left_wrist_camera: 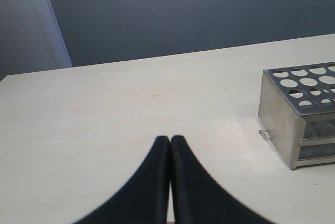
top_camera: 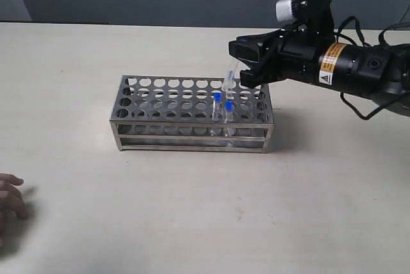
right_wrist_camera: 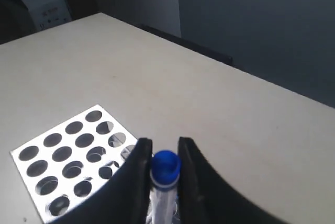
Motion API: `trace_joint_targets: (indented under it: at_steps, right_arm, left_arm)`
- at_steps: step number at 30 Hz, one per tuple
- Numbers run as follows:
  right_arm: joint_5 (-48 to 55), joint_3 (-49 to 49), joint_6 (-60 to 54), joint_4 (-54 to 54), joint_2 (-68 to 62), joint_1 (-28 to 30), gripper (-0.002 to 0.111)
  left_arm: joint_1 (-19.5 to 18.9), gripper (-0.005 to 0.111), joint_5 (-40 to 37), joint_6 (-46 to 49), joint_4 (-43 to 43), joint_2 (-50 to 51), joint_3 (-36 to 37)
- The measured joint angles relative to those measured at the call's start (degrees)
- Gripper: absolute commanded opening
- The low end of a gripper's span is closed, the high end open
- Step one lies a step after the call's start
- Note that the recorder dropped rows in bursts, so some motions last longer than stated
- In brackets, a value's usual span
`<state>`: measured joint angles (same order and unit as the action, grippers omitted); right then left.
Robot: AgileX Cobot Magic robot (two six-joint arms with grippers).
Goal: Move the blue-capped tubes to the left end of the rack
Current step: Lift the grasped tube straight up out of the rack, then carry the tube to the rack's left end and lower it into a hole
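fingers of a person's hand (top_camera: pixel 8 198) rest on the counter (top_camera: pixel 96 235) at the near left edge of the exterior view, well apart from everything else. the pale counter carries the rack (top_camera: pixel 192 138), a steel frame with a perforated top plate, lying lengthwise near the middle. the right arm (top_camera: pixel 359 66) extends in from the right, and the right jaws hover over the rack's right end, clamped on one blue-capped tube (right_wrist_camera: pixel 166 165). the right wrist view shows its blue cap pinched between the two jaws. in the exterior view this tube (top_camera: pixel 229 77) hangs tilted, with its lower end close to the top plate; whether it touches cannot be told. two more blue-capped tubes (top_camera: pixel 217 104) (top_camera: pixel 229 112) stand upright in holes toward the rack's right end, in the front rows, just beside each other. the left jaws appear only in the left wrist view. they are pressed together tip to tip above bare counter, with one end of the rack near them.
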<state>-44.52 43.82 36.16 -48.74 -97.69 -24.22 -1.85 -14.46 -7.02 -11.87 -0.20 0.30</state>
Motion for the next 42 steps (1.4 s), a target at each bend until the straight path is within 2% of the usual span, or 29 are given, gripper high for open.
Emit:
trace_joint_targets:
  at_steps: [7,17,22,30,42]
  right_arm:
    - [0.9,1.1,1.5,-0.4,2.5,-1.7,-0.001]
    - [13.2,14.8,2.7,-0.9,-1.8,-15.8,-0.001]
    - [19.6,23.1,3.2,-0.9,-8.0,-20.3,-0.001]
    - [22.6,31.6,4.3,-0.9,-16.0,-21.6,-0.001]
    - [22.4,36.2,4.6,-0.9,-22.6,-22.0,-0.001]
  left_arm:
    - [0.0,0.001,0.0,0.0,0.0,0.0,0.0]
    - [0.0,0.001,0.0,0.0,0.0,0.0,0.0]
    - [0.0,0.001,0.0,0.0,0.0,0.0,0.0]
    - [0.0,0.001,0.0,0.0,0.0,0.0,0.0]
    - [0.0,0.001,0.0,0.0,0.0,0.0,0.0]
